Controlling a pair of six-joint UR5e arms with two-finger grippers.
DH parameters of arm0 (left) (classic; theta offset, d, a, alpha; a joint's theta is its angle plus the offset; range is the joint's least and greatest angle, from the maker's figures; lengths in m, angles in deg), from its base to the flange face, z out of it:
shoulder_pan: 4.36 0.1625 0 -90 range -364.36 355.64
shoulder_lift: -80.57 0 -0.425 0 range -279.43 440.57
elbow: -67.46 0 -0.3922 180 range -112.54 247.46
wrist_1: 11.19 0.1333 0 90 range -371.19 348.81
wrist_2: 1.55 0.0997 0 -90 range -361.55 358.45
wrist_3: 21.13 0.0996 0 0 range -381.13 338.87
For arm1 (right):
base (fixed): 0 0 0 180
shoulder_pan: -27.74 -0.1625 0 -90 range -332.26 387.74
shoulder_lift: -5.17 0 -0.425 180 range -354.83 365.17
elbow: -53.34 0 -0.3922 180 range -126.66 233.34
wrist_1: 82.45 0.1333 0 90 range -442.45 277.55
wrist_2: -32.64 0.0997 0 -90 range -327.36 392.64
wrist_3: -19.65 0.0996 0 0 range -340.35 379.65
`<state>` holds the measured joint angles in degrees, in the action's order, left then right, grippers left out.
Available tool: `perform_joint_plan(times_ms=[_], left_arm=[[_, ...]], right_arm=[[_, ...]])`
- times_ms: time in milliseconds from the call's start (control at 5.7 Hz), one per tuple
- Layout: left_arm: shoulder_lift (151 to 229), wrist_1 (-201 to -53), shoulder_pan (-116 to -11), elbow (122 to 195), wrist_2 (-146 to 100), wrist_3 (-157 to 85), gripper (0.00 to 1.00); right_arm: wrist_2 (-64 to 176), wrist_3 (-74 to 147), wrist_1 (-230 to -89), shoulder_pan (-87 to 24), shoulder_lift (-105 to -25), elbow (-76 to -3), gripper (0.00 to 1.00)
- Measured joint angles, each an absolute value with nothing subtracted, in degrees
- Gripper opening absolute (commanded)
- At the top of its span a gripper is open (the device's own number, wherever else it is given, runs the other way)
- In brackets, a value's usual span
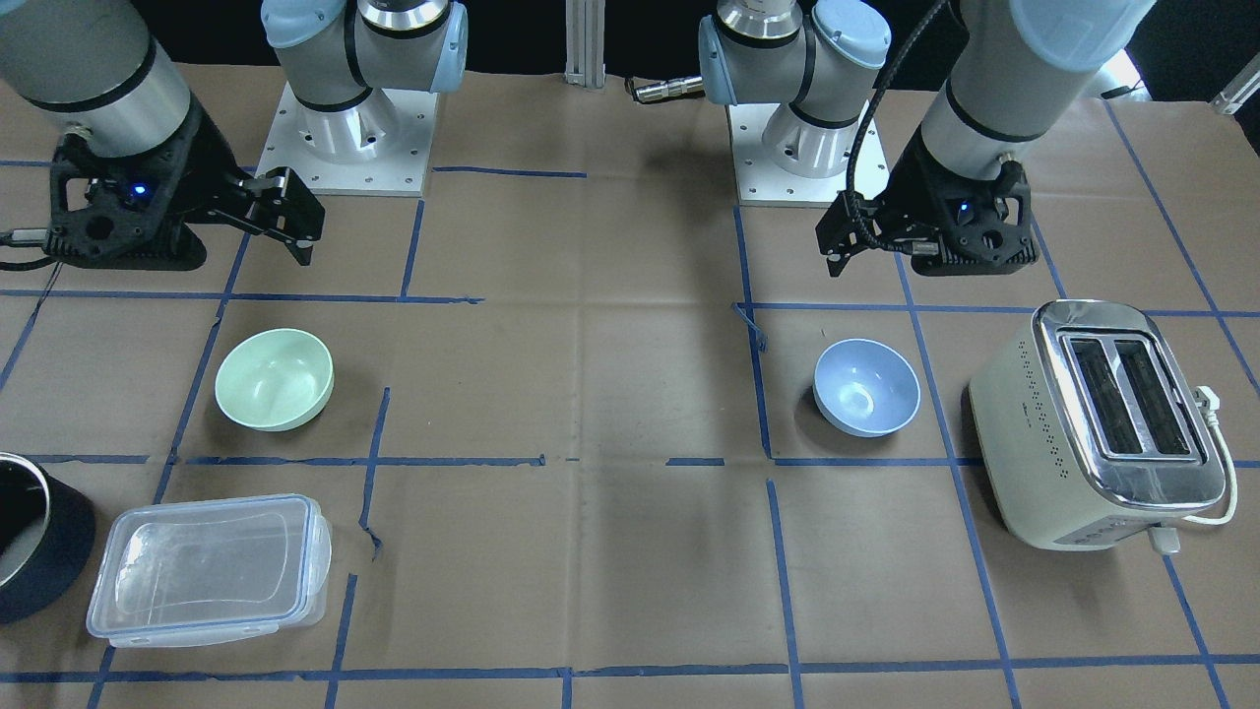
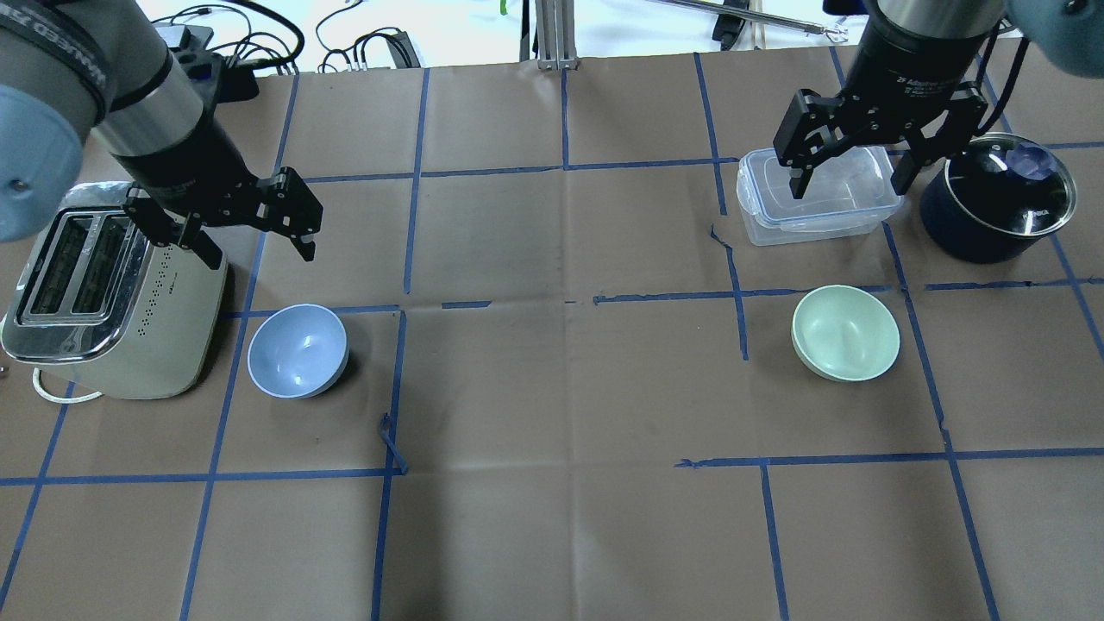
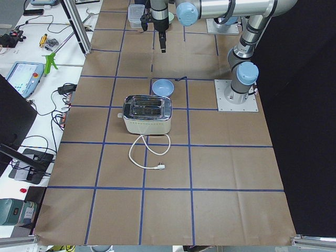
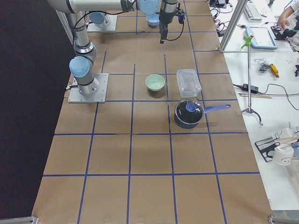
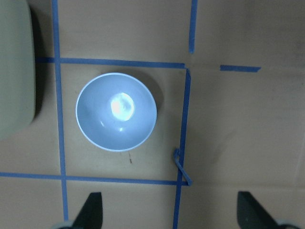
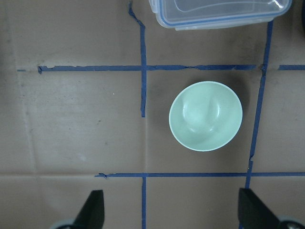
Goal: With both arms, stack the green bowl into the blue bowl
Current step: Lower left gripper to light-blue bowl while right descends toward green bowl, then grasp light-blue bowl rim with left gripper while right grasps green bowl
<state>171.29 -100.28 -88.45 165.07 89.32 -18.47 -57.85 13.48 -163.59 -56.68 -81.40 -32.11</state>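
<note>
Closest to the robot's side of the table (image 2: 552,535) are the two bowls, both upright on brown paper and well apart. The green bowl (image 2: 845,332) is on the right and the blue bowl (image 2: 297,350) is on the left, just beside a toaster (image 2: 112,293).

I judge both bowls to be light, stiff plastic with a smooth matte skin, so they are unlikely to break but could easily slip or skate across the paper. The walls are round and steep, so I would not squeeze across the outside. I would pinch the rim, with one finger inside and one outside. The green bowl looks a touch wider than the blue, so I expect it to sit high in the blue bowl rather than drop deep. The blue bowl has a small ring at its inner base.

A little farther out, the left gripper (image 2: 256,250) hangs above the table by the toaster, its jaws spread wide and holding nothing. The right gripper (image 2: 849,185) is also spread and empty, over the green bowl.

Farthest out is a dark pot (image 2: 992,228) with a glass lid.
</note>
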Motion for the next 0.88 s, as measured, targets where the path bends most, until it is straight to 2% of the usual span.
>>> perform_joint_plan(times_ms=[526,877], left_arm=[[179.2,-83.0,-86.5,177.5,89.3,-16.4,0.96],[185.0,-70.2,-86.8,182.8,89.3,-16.6,0.94]], right_arm=[[-57.9,-3.4,-170.3,-42.7,-87.0,-44.6,1.0],[-57.7,-6.6,-179.7,-39.2,-87.2,-52.2,1.0]])
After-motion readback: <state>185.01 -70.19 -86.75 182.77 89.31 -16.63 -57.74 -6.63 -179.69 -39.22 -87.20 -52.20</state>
